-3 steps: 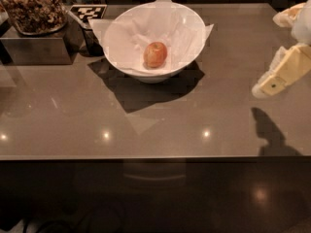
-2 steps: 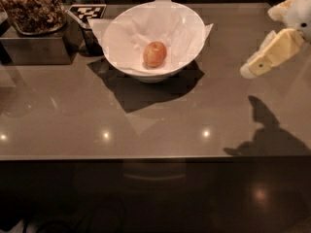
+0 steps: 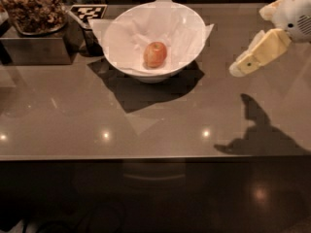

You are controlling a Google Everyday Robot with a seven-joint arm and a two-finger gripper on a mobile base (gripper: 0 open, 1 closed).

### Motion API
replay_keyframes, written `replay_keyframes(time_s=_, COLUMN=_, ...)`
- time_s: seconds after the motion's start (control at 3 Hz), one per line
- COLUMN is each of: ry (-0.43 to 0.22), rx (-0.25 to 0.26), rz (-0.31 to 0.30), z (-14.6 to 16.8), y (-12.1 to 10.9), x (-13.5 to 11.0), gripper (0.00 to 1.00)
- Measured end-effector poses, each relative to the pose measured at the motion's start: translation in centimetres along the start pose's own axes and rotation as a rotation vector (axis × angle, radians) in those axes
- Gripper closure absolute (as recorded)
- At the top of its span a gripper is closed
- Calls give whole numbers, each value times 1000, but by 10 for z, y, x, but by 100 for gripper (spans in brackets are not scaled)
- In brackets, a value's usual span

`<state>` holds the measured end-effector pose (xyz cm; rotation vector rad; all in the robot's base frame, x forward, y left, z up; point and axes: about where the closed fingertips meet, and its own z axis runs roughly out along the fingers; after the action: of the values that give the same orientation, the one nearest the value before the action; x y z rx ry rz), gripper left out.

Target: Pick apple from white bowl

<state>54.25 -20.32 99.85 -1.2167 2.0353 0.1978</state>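
Here the tool [image 3: 256, 58] hangs above the bench [image 3: 160, 125] at the right edge of view, touching nothing; it is open. Well apart from it, off to its left in the view, the apple [image 3: 155, 54] lies inside the white bowl [image 3: 127, 33], on the paper lining [image 3: 187, 30].

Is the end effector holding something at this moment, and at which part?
Nothing is held. The end effector hangs at the right, apart from the white bowl, and the apple lies inside the bowl.
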Motion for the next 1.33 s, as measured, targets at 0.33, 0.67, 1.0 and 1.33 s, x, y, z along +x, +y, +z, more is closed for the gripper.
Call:
replay_keyframes(time_s=0.33, ry=-7, rx=-28, rz=-69, z=28, y=-1, x=-33, gripper=0)
replay_keyframes(time_s=0.67, ry=-1, rx=-54, rz=-170, z=53, y=-2, x=-75, gripper=0)
replay_keyframes(time_s=1.0, ry=14, rx=-109, rz=-251, z=74, y=4, x=-97, gripper=0)
replay_keyframes(time_s=1.33, ry=9, rx=-110, rz=-246, z=74, y=7, x=-98, gripper=0)
